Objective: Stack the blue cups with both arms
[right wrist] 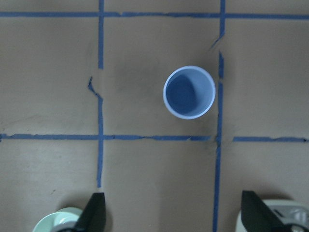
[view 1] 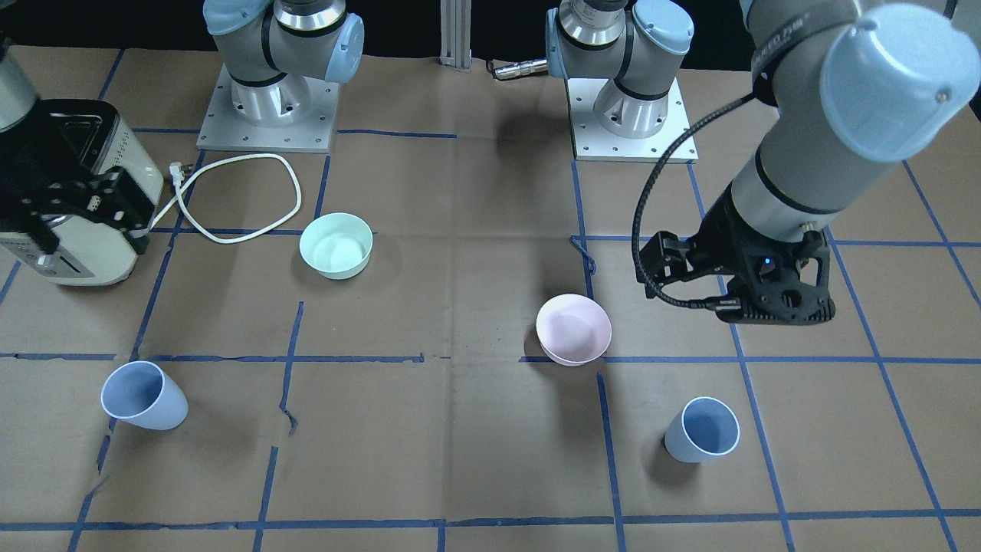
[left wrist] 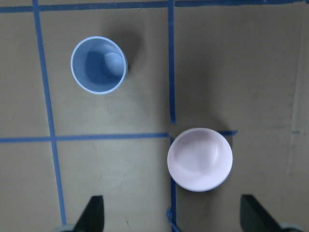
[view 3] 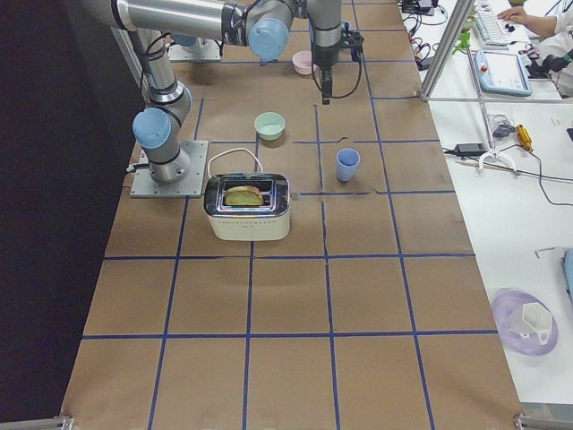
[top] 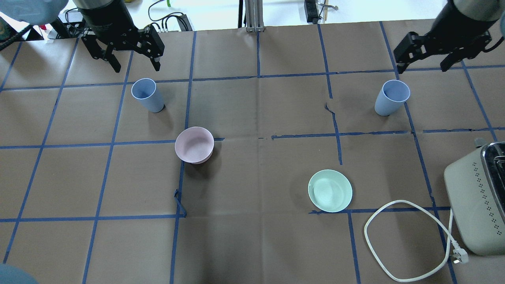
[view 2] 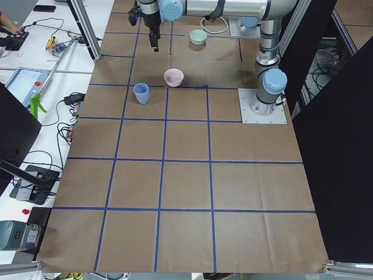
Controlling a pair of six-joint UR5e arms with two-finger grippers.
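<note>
Two pale blue cups stand upright on the paper-covered table. One blue cup [top: 146, 96] is on the left side and also shows in the front view [view 1: 703, 429] and the left wrist view [left wrist: 99, 65]. The other blue cup [top: 390, 97] is on the right side and also shows in the front view [view 1: 144, 395] and the right wrist view [right wrist: 189, 92]. My left gripper [top: 126, 53] hangs open and empty high above the table near the left cup. My right gripper [top: 422, 65] hangs open and empty high near the right cup.
A pale pink bowl [top: 194, 144] sits near the left cup. A mint-green bowl [top: 330, 191] sits right of centre. A toaster [top: 479, 197] with a white cord [top: 378, 252] stands at the right edge. Blue tape lines [top: 258, 77] cross the table.
</note>
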